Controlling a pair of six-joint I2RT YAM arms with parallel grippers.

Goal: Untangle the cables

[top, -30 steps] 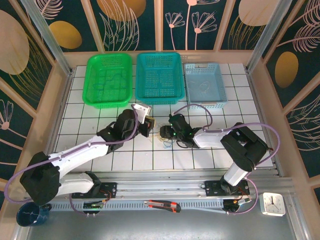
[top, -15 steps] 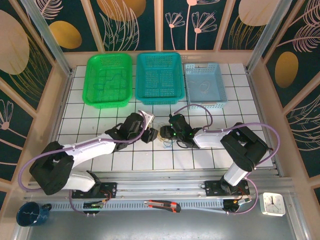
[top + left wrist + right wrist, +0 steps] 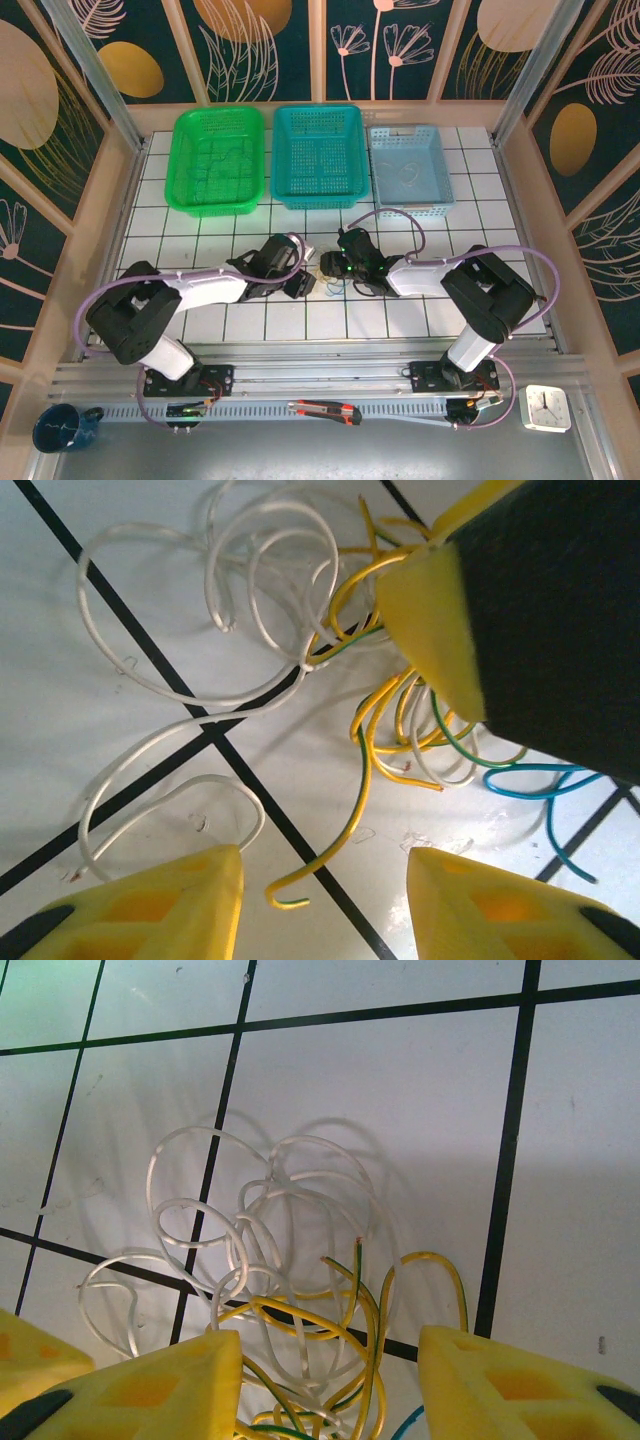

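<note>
The white tiled table [image 3: 440, 300] carries a green basket [image 3: 179, 160], teal basket [image 3: 281, 160] and pale blue basket [image 3: 377, 165] in a far row; tangled cables [image 3: 331, 283] lie mid-table.

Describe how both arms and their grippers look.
Both arms, left arm and right arm, have white links with black joints; a purple cable loops along each. The left gripper and right gripper carry yellow wedge-shaped fingers.

Tangled white, yellow-green and blue wire cables [image 3: 312, 662] lie on the white, black-lined counter [image 3: 40, 630] before the left gripper's [image 3: 325, 900] spread yellow jaws.
</note>
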